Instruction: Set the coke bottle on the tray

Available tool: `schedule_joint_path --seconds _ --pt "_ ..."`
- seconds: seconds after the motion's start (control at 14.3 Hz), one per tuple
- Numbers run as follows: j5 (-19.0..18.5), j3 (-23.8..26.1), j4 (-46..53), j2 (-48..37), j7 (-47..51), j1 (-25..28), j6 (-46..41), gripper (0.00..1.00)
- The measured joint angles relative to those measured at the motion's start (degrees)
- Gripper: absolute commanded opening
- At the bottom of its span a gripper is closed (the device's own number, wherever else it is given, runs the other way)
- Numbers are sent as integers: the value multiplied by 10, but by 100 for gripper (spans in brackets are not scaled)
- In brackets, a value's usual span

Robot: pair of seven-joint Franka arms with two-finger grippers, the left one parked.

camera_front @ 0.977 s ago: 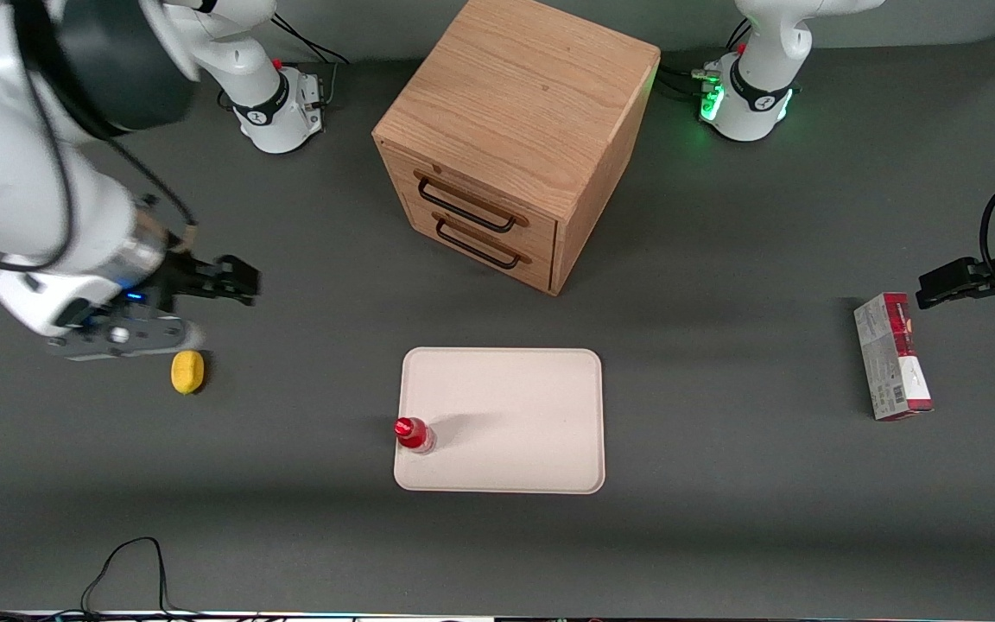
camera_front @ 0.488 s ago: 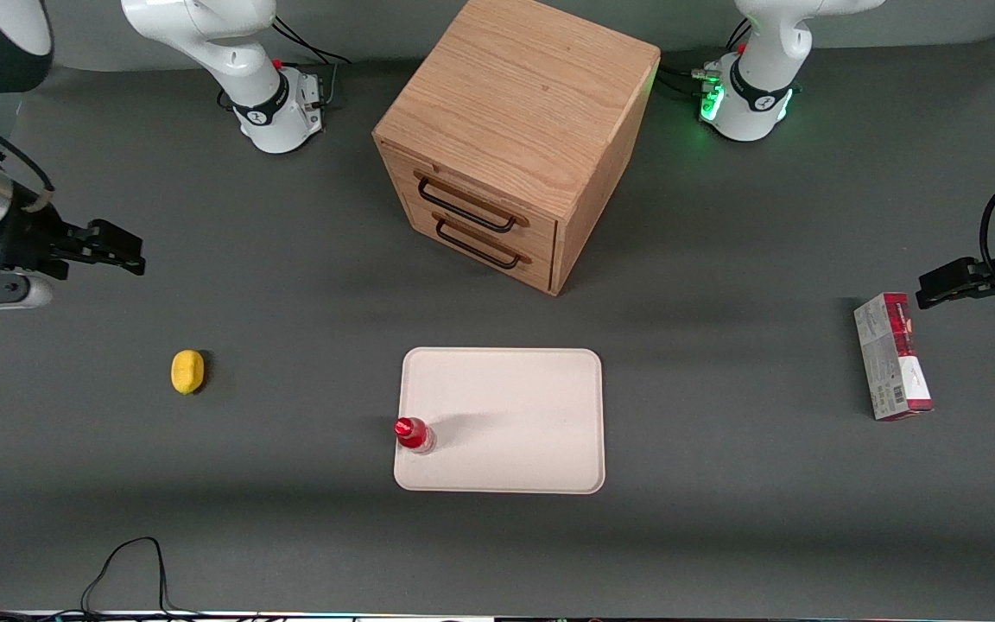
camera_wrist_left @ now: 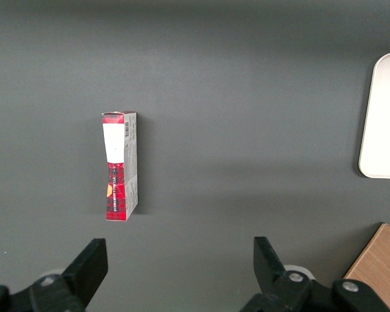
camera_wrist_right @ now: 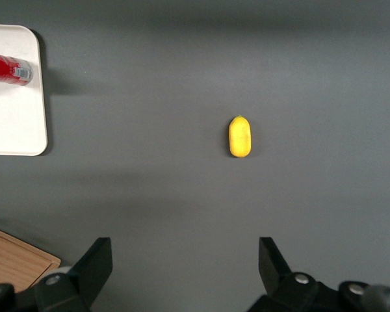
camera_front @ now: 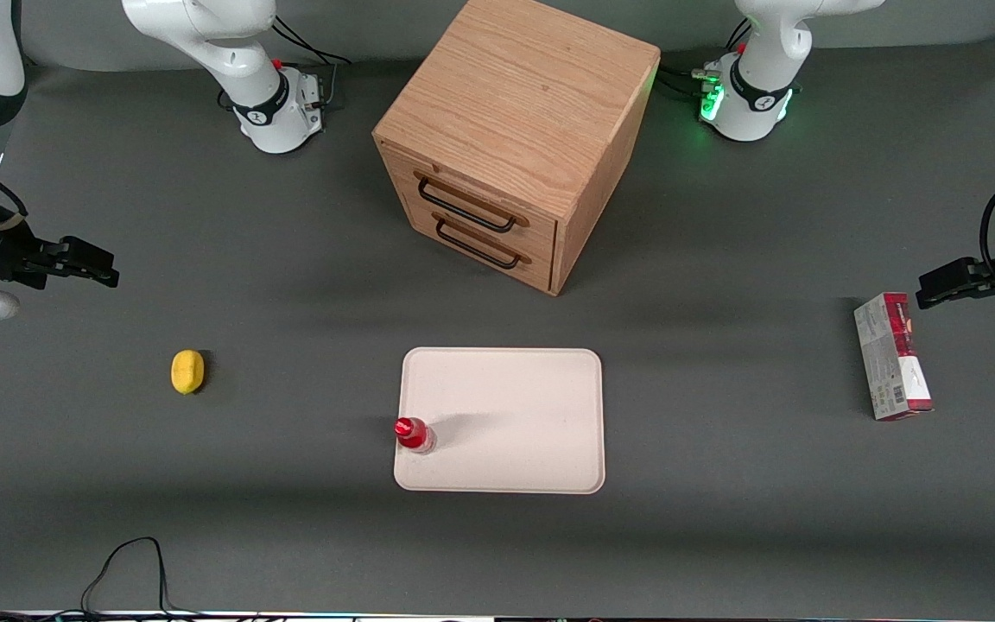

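Your small red coke bottle with its red cap and clear base [camera_front: 414, 434] stands upright on the large flat cream-white rectangular tray [camera_front: 515, 406], right at the tray's edge toward the working arm's end of the table and near the corner closest to the front camera. Judging from this, the placement is done.

The risk now lies in that edge position. The bottle is narrow and tall for its base, so you can expect it to tip easily; a knock to the tray or table could send it over the low rim onto the dark grey tabletop [camera_front: 290, 518]. Any return pass of the arm low over that corner could do the same.

Your black two-finger gripper [camera_front: 87, 263] hangs well apart from the bottle, out at the working arm's end of the table, its jaws spread wide and holding nothing. The small yellow oval lemon-like object [camera_wrist_right: 240, 136] lies on the table near it, nearer the front camera than the gripper.
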Motion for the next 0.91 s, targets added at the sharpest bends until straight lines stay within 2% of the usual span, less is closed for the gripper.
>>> schedule_joint_path --seconds 0.91 --pt "0 -7 22 11 -2 0 8 100"
